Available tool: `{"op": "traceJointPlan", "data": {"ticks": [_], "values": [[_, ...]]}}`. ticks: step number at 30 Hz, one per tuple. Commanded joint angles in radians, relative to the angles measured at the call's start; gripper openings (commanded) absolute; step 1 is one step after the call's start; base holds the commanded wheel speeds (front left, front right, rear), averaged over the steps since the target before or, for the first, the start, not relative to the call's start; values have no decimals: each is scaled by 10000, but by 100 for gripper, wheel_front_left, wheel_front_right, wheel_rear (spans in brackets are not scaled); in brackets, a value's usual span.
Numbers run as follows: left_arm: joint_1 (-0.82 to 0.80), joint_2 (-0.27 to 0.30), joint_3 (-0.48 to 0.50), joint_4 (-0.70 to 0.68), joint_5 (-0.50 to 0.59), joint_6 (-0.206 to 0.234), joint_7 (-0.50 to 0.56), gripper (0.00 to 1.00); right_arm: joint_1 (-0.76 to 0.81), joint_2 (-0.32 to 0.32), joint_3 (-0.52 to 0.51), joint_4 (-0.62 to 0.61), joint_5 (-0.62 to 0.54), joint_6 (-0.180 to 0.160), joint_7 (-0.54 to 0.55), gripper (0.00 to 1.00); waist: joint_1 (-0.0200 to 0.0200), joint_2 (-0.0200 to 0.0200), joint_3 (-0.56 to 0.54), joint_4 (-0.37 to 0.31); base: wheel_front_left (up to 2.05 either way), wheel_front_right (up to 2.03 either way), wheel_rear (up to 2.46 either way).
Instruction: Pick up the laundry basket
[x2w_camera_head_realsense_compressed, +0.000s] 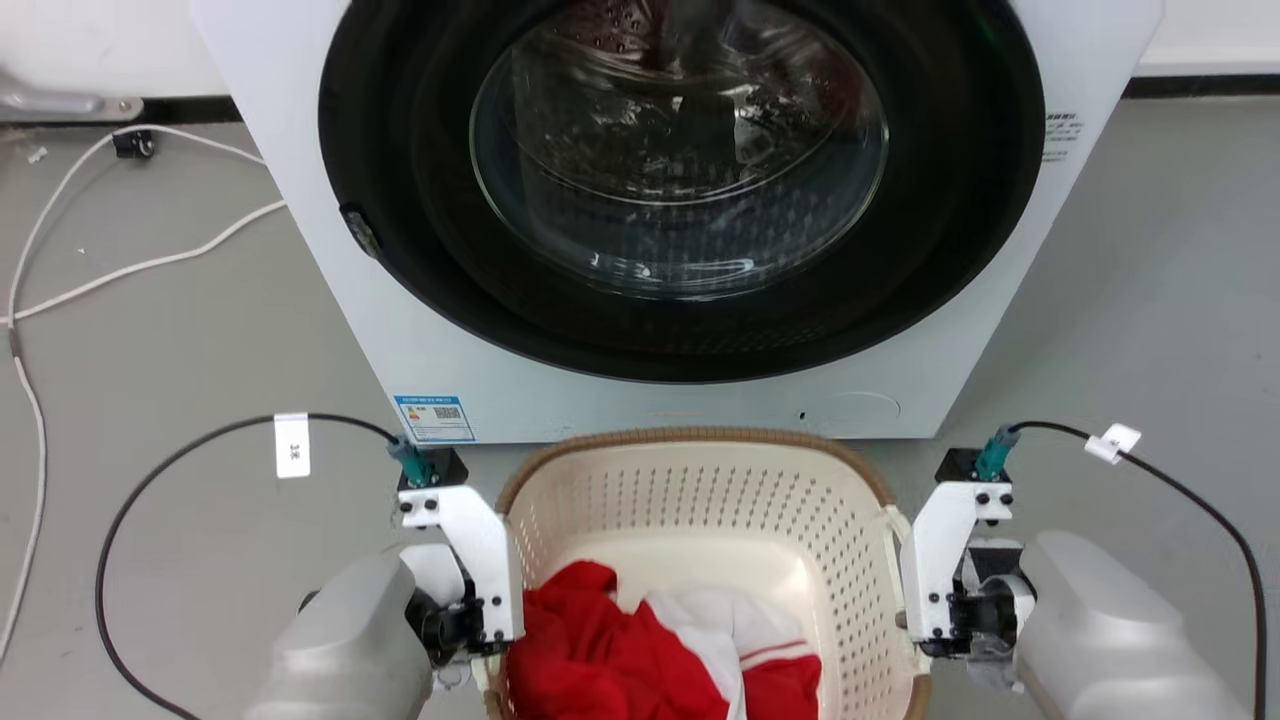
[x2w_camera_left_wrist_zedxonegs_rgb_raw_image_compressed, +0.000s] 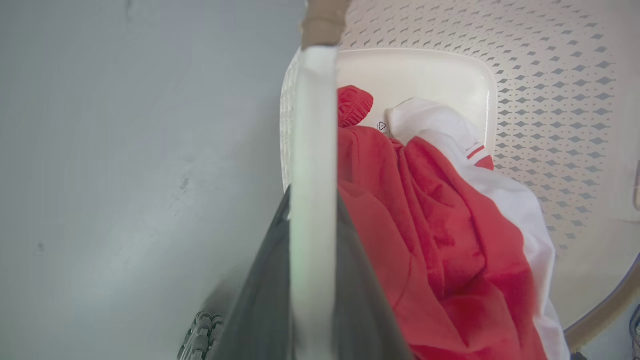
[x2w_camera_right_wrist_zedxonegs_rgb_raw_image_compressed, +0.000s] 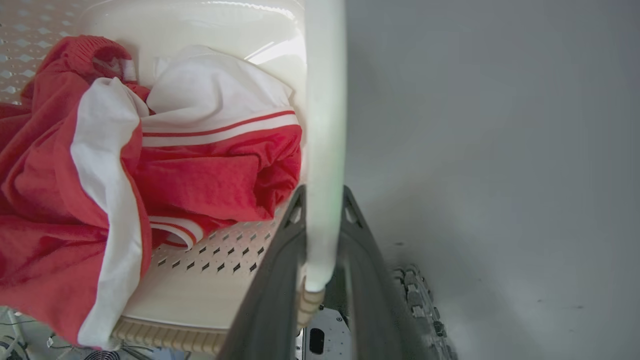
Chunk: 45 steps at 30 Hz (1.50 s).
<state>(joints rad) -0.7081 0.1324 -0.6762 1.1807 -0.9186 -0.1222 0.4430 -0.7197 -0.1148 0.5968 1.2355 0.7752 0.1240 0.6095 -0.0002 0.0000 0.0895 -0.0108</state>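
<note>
The laundry basket (x2w_camera_head_realsense_compressed: 700, 480) is cream with perforated walls and a brown woven-look rim, and it sits right in front of me at the washer's foot. Red and white clothes (x2w_camera_head_realsense_compressed: 620, 650) lie inside it. My left gripper (x2w_camera_head_realsense_compressed: 497, 640) is at its left side and my right gripper (x2w_camera_head_realsense_compressed: 912, 640) at its right side. In the left wrist view, my left gripper (x2w_camera_left_wrist_zedxonegs_rgb_raw_image_compressed: 314, 195) is shut on the white side handle (x2w_camera_left_wrist_zedxonegs_rgb_raw_image_compressed: 312, 125), beside the basket wall (x2w_camera_left_wrist_zedxonegs_rgb_raw_image_compressed: 550, 75). The right wrist view has my right gripper (x2w_camera_right_wrist_zedxonegs_rgb_raw_image_compressed: 324, 192) shut on the other white handle (x2w_camera_right_wrist_zedxonegs_rgb_raw_image_compressed: 325, 100). Whether the basket is off the floor cannot be told.
A white front-loading washer (x2w_camera_head_realsense_compressed: 330, 330) with a shut round glass door stands directly behind the basket. White cables (x2w_camera_head_realsense_compressed: 150, 265) trail over the grey floor at the left. Black cables (x2w_camera_head_realsense_compressed: 150, 480) loop from both wrists. My base's wheel (x2w_camera_right_wrist_zedxonegs_rgb_raw_image_compressed: 420, 300) is under the right hand.
</note>
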Motion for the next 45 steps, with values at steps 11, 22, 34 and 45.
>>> {"op": "traceJointPlan", "data": {"ticks": [11, 22, 34, 45], "values": [[627, -457, -416, -282, -521, -151, 274, 0, 489, 585, 99, 9, 294, 128, 190, 0, 2, 0, -407, 37, 0, 0, 0], [679, -512, -699, -280, -772, -165, 253, 0, 423, 651, 131, 83, 349, 128, 77, 0, 2, 0, -423, -14, 0, 0, 0], [529, -500, -904, -155, -971, -166, 213, 0, 311, 657, 185, 50, 398, 129, -86, 0, 2, 0, -392, -14, 0, 0, 0], [377, -366, -1022, -72, -1196, -166, 85, 0, 255, 623, 227, 90, 490, 129, -133, 0, 2, 0, -342, -24, 0, 0, 0]]}}
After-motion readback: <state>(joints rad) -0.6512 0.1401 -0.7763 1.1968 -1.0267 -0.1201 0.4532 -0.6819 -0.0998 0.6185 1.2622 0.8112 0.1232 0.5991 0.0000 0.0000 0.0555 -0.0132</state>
